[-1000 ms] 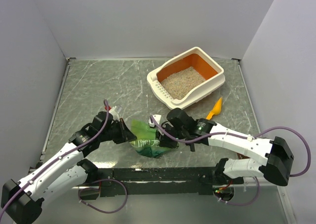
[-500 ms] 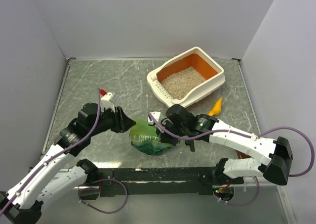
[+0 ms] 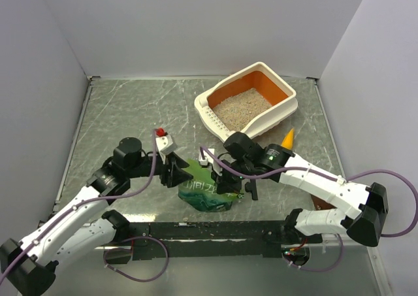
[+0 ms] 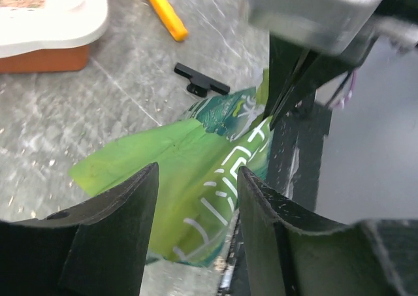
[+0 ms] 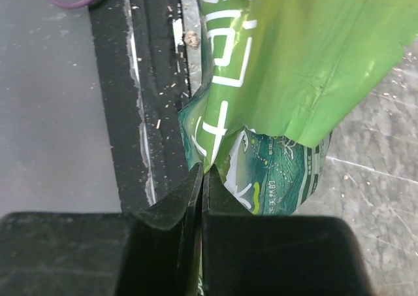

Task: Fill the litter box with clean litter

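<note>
The right gripper (image 3: 225, 178) is clamped tight on the bag (image 3: 206, 191) at bottom centre of the top view. Its wrist view shows both fingers pressed together with a fold of green foil pinched between them (white lettering just above the tips). The left gripper (image 3: 179, 173) sits at the bag's left end with its jaws spread. From its wrist view the green bag fills the gap between the two fingers (image 4: 117, 224), and I can't tell whether either one touches it. The bag is crumpled between the two grippers, low over the desk (image 3: 130, 106) beside the dark rail (image 3: 196, 229) at the near edge. In the upper right the litter box (image 3: 212, 118) sits at an angle, orange inside, with litter (image 3: 243, 108) covering most of its floor. The scoop (image 3: 286, 139) lies on the desk just below the litter box, beside the right arm.
</note>
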Controlling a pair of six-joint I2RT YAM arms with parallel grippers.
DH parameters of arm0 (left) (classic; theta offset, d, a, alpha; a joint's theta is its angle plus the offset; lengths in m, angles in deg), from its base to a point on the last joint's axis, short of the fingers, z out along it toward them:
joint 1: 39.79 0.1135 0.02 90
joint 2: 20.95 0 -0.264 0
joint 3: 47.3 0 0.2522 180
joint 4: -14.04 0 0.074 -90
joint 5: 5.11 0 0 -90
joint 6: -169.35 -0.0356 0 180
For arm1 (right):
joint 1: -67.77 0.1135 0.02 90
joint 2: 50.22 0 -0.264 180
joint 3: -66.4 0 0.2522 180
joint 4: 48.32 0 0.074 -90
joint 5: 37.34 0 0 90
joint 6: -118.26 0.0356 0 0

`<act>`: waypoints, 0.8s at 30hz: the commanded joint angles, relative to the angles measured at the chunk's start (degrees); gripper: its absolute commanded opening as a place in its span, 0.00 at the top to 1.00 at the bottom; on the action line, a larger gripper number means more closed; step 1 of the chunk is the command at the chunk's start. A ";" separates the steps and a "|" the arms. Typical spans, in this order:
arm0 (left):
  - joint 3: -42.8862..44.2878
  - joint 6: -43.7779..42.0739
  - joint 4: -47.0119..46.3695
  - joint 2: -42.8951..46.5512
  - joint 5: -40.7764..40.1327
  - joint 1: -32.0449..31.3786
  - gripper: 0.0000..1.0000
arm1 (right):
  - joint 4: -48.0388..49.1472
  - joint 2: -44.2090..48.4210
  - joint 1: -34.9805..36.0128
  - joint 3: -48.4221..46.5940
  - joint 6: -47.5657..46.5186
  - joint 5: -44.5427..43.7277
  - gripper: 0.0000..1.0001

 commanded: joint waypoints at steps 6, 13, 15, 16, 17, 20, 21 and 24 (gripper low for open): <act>-3.54 -12.16 -15.12 -4.79 11.32 -3.36 0.41 | 3.86 4.87 -0.73 1.18 0.07 6.84 1.00; -6.53 -10.67 -21.01 -6.54 16.24 -4.76 0.39 | 5.44 6.11 -1.43 3.29 -0.11 7.72 1.00; -6.62 -11.19 -20.33 -7.51 16.43 -5.82 0.39 | 6.32 6.81 -1.96 4.43 -0.02 7.99 1.00; -6.71 -11.45 -20.06 -8.12 16.42 -6.43 0.39 | 6.93 7.16 -2.40 5.13 0.16 8.34 1.00; -6.97 -11.46 -20.14 -8.82 16.34 -7.13 0.39 | 7.37 7.60 -2.58 5.57 0.24 8.60 1.00; -6.98 -12.51 -18.48 -10.93 15.20 -8.72 0.39 | 8.08 8.39 -3.10 6.37 0.60 8.69 1.00; -6.80 -13.21 -17.78 -11.55 14.58 -9.16 0.39 | 7.99 8.57 -3.11 6.28 0.51 8.69 1.00; -7.24 -14.00 -17.07 -12.08 11.43 -9.78 0.39 | 7.90 9.62 -3.19 6.28 0.51 8.52 1.00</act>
